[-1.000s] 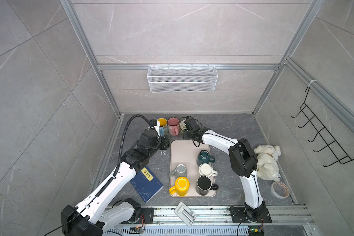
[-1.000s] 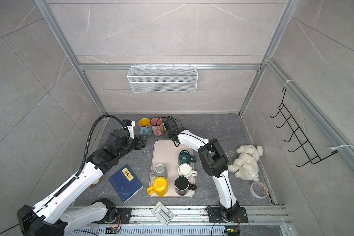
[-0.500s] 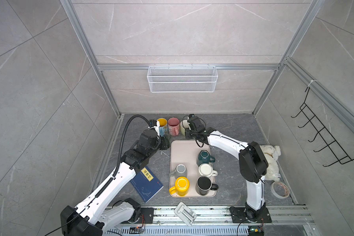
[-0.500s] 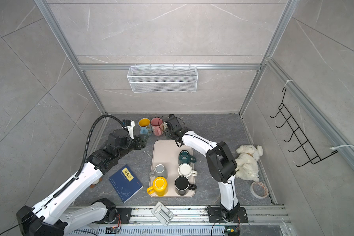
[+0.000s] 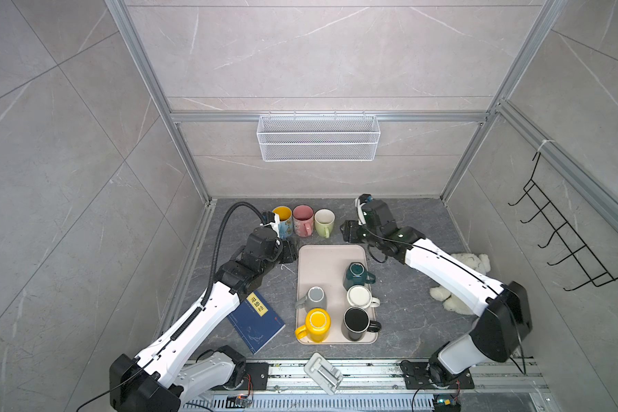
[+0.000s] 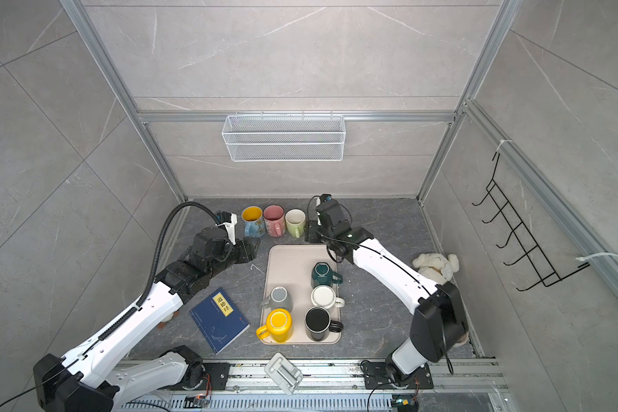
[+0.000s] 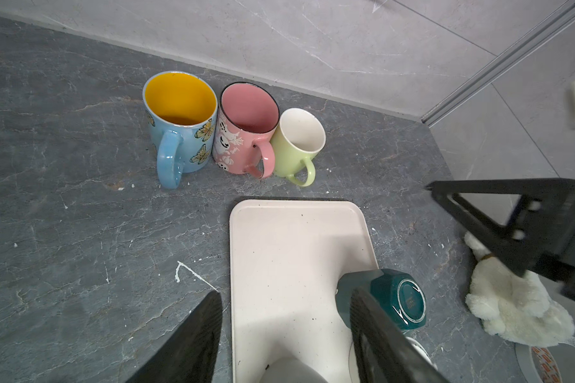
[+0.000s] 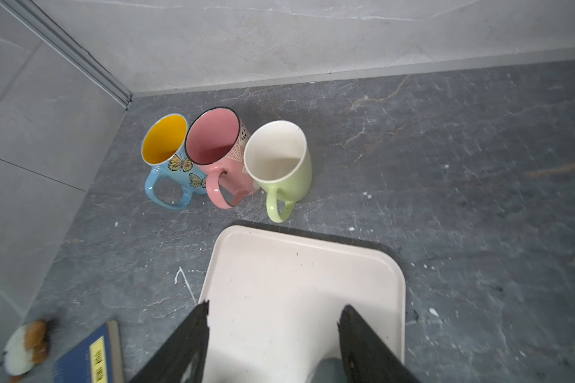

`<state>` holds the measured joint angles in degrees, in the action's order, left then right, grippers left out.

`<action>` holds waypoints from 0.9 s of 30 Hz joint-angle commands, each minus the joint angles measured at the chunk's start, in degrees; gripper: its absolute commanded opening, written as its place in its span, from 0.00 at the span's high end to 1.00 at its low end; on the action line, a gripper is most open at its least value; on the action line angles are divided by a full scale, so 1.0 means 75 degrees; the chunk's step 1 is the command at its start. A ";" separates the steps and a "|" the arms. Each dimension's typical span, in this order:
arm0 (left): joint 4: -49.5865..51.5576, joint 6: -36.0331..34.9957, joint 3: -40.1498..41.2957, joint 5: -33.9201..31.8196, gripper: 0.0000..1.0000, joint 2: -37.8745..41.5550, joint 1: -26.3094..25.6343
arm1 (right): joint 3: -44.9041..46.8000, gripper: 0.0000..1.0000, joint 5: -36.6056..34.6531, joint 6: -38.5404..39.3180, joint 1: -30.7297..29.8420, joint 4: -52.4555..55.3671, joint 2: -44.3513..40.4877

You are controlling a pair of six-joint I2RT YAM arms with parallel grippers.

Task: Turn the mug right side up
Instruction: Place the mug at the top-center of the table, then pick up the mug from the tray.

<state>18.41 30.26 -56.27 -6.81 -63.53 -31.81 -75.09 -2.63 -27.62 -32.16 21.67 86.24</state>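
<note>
Found the right gripper spread wide and holding nothing, poised above the bare far end of the tray. Found the left gripper likewise parted and empty, beside the tray's far corner on its own side. Noted the teal mug standing base up mid-tray, rim down, handle turned toward the right arm's side. Judged it glazed ceramic: rigid, fairly heavy, slick, liable to chip if dropped. Judged the faceted wall the surest hold, across the body, clear of the handle. Saw three upright mugs in a row beyond the tray, seemingly touching: blue mug, pink mug, green mug, all apparently empty. Left undecided the orientation of the grey mug, yellow mug, white mug and black mug on the tray's near half.
</note>
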 commanded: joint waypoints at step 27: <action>-0.0320 0.0331 0.0043 0.0111 0.37 -0.0588 0.0039 | 0.3483 0.27 0.2410 -0.5164 0.1448 -0.0493 -0.2375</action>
<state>17.80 31.94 -55.75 -5.80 -68.90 -31.81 -51.90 11.27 -61.19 -22.72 22.35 69.21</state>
